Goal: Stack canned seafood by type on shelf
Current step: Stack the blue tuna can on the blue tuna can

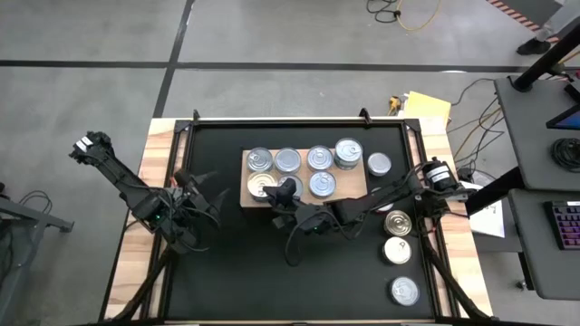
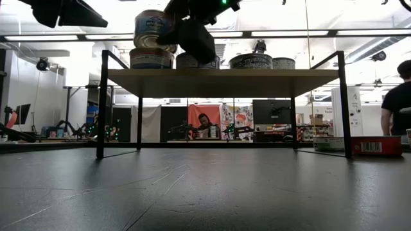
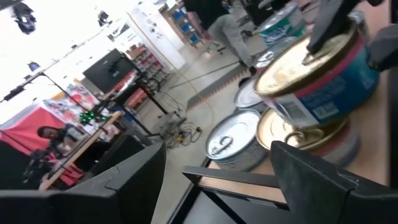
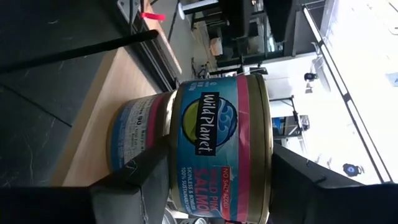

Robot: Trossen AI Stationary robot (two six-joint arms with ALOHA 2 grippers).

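Fingers (image 4: 144, 180) astride stacked salmon can (image 4: 221, 146)

A low light-wood shelf (image 1: 304, 196) stands on thin black legs, carrying round tins of seafood (image 1: 320, 158) with silver and gold pull-tab lids in two rows. At its front left corner a blue-and-pink labelled salmon tin (image 4: 221, 149) sits tilted on top of a gold-lidded tin (image 3: 292, 127). Four more tins (image 1: 397, 249) lie off the shelf to its right, one beside its end and three nearer the table's front.

overhead down on table, low level, wrists close, all sharing shelf (image 1: 304, 174)
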